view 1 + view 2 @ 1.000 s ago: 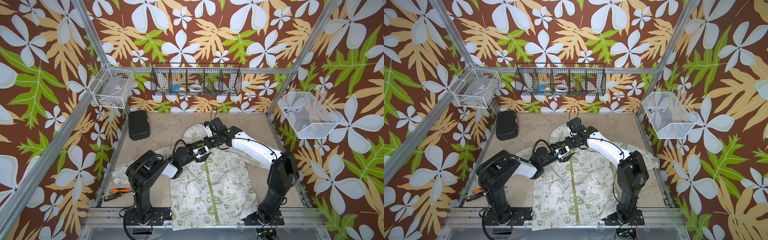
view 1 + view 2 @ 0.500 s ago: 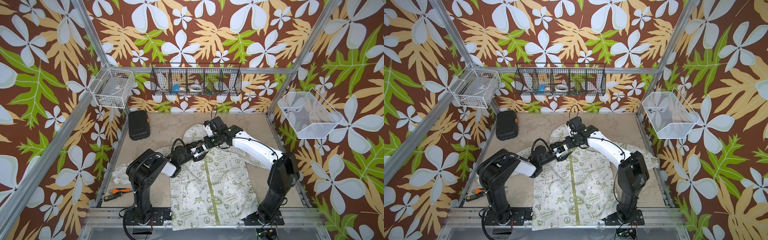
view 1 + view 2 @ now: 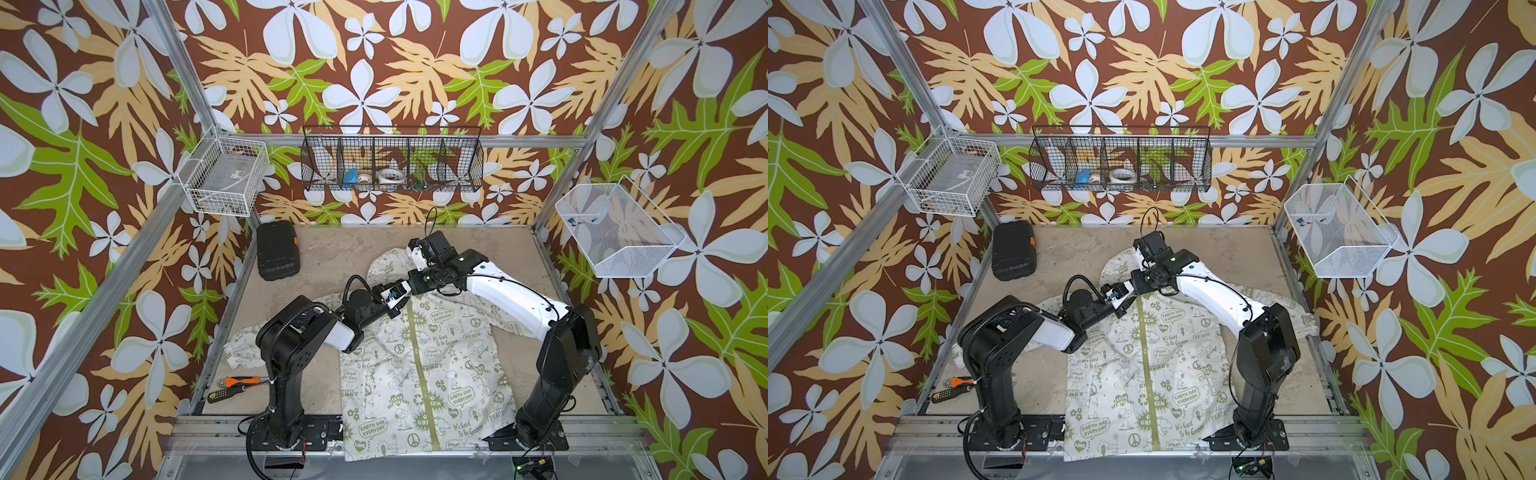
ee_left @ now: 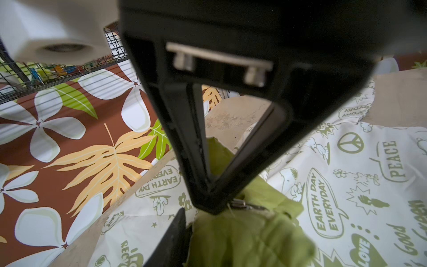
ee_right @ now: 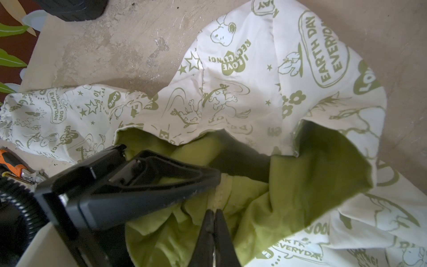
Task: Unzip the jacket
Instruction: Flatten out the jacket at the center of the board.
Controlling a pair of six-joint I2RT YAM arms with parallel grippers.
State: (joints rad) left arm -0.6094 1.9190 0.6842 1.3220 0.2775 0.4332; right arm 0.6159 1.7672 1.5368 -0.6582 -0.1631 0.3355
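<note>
While leaving the jacket (image 3: 453, 374) flat, front-up on the table (image 3: 328, 257), olive zipper (image 3: 420, 374) closed hem to neck, has drawn the left gripper (image 4: 208, 204) from wide to about a third open at the collar, beside the small metal pull (image 4: 240, 204); cannot tell if caught. Suggests grip nearly set, no sliding yet. Keeps right gripper (image 5: 213, 215) clenched against soft green lining (image 5: 300, 185). Thin, creased, printed cloth.

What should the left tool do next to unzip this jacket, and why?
Probably finish closing the left tool, then draw it toward the hem: its tips are still closing beside the zipper pull, the olive zipper is fully done up, and the right tool is shut at the green lining.
</note>
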